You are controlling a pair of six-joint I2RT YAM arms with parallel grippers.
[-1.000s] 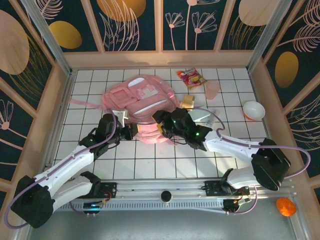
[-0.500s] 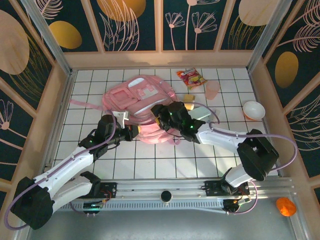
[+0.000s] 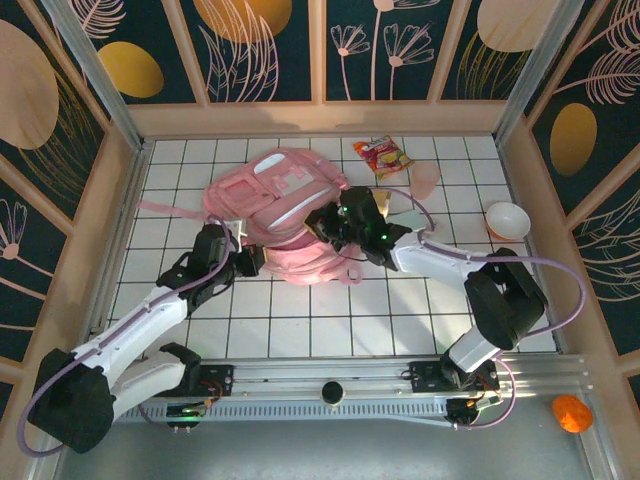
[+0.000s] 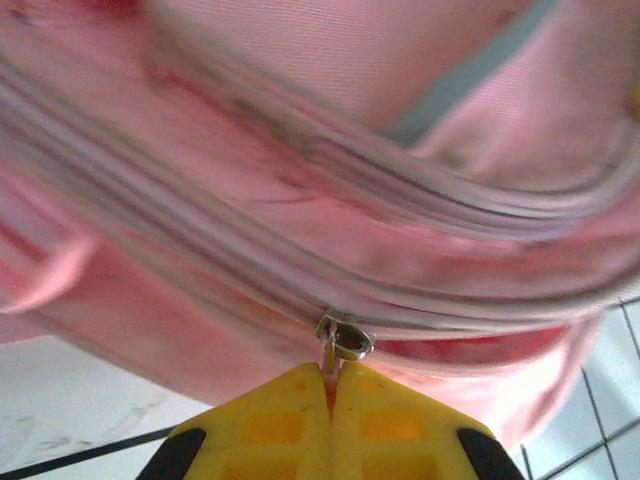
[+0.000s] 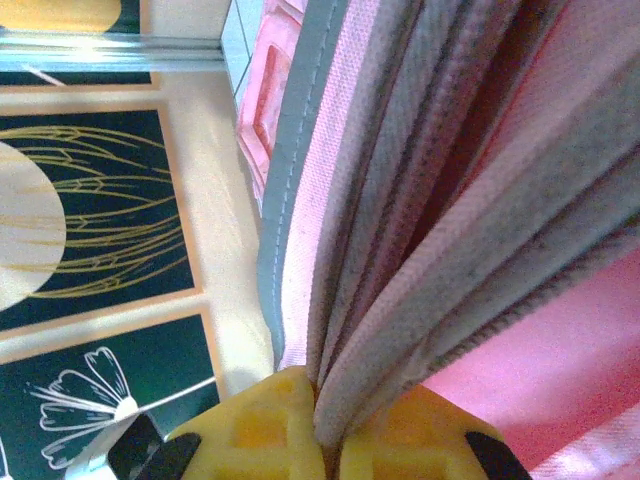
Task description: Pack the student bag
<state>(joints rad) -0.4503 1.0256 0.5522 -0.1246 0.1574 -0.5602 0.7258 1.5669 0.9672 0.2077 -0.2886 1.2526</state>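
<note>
One backpack [image 3: 285,190] on the table [image 3: 300,325]: left gripper [image 4: 330,385] pinches its zipper pull [image 4: 343,338], right gripper [image 5: 325,405] clamps its zipped edge; one bowl [image 3: 507,220] near the right edge.

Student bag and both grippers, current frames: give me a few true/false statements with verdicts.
1. The left gripper is shut on the zipper pull of the student bag. True.
2. The right gripper hangs open above the bag. False: it is shut on a fold of the bag's zipped edge.
3. The snack packet lies on the table, beyond the bag. True.
4. The white bowl sits on top of the bag. False: it stands on the table off to the right, apart from the bag.
</note>
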